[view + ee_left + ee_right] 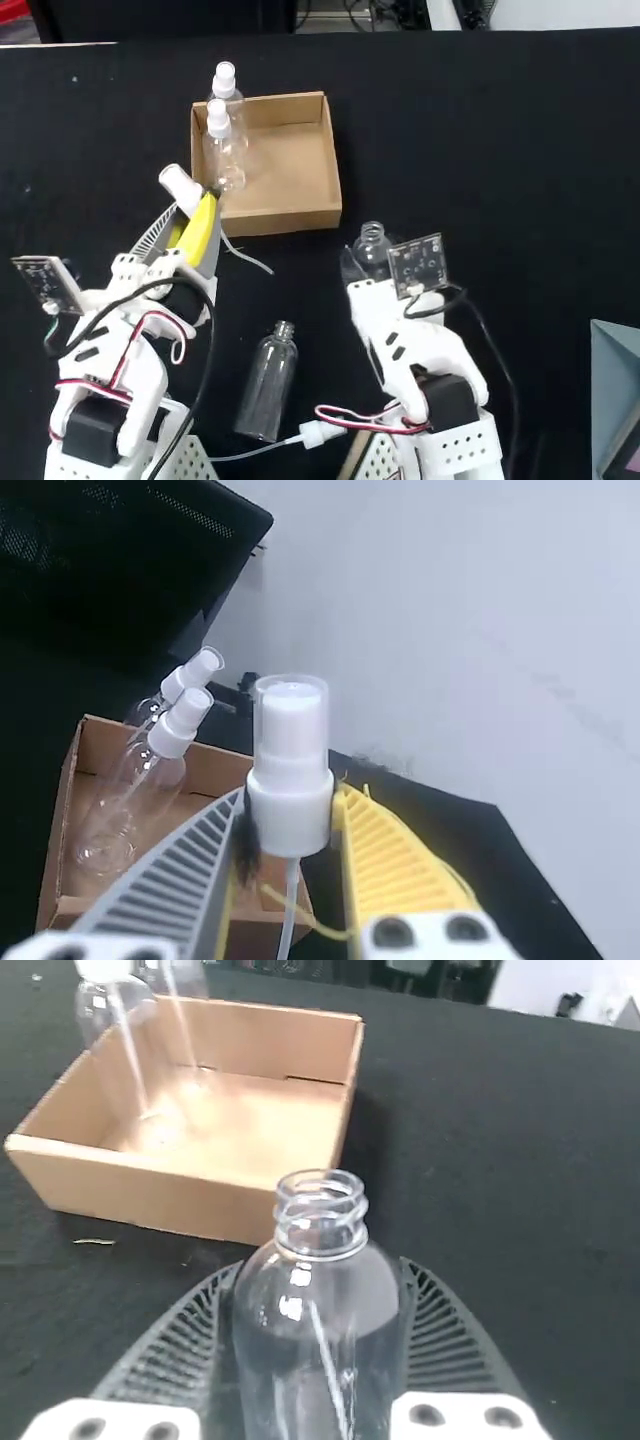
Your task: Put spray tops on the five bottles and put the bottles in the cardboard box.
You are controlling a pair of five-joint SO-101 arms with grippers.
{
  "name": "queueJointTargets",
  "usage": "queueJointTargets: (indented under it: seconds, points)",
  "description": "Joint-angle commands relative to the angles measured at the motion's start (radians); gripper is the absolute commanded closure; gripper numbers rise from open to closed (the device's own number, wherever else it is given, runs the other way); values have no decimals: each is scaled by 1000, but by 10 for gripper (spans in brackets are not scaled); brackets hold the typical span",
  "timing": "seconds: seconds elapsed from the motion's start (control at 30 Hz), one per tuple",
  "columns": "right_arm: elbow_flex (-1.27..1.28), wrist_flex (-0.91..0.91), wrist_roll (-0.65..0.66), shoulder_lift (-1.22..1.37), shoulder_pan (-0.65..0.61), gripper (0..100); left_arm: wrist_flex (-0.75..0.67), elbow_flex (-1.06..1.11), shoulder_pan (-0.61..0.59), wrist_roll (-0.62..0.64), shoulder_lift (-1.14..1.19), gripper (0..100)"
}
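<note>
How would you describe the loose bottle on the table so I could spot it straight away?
Start at the cardboard box on the black table, then come toward the two arms. Between their bases lies a clear bottle, the only one on its side, without a top and not held by either arm.

The black table (520,150) carries a cardboard box (290,215) toward its far edge and an uncapped bottle (268,385) lying by the near edge.
</note>
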Motion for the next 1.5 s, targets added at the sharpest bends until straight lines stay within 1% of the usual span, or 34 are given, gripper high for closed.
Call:
queueJointTargets:
  seconds: [0.0,0.13,0.3,0.5,0.63,0.73,0.83,0.9,1.03,1.13,1.2,1.3,1.47]
  points:
    - [-1,-32,17,-101,-61,882,-28,-16,-10,38,-18,971]
    - [21,-32,17,-101,-109,881,-28,-19,-10,44,-18,971]
    - [25,-32,17,-101,-143,881,-28,-18,-12,157,-18,971]
    - [35,-49,20,-102,-147,881,-28,-16,-12,226,-18,971]
    - [73,-94,114,-102,-178,881,-29,-16,-12,264,-18,971]
    - [99,-126,143,-102,-187,881,-52,-13,-39,290,-18,971]
    - [99,-133,147,-102,-189,881,-130,30,-114,338,-18,971]
    - [99,-137,149,-102,-189,881,-219,85,-154,368,-18,971]
    - [99,-133,150,-102,-216,881,-431,219,-166,393,-18,971]
    - [99,-129,150,-102,-249,881,-551,286,-163,393,-18,971]
    - [99,-129,150,-102,-255,881,-585,306,-163,393,-18,971]
    - [99,-129,152,-102,-256,881,-585,308,-162,393,-18,971]
    - [99,-129,273,-102,-252,884,-586,308,-156,393,-20,971]
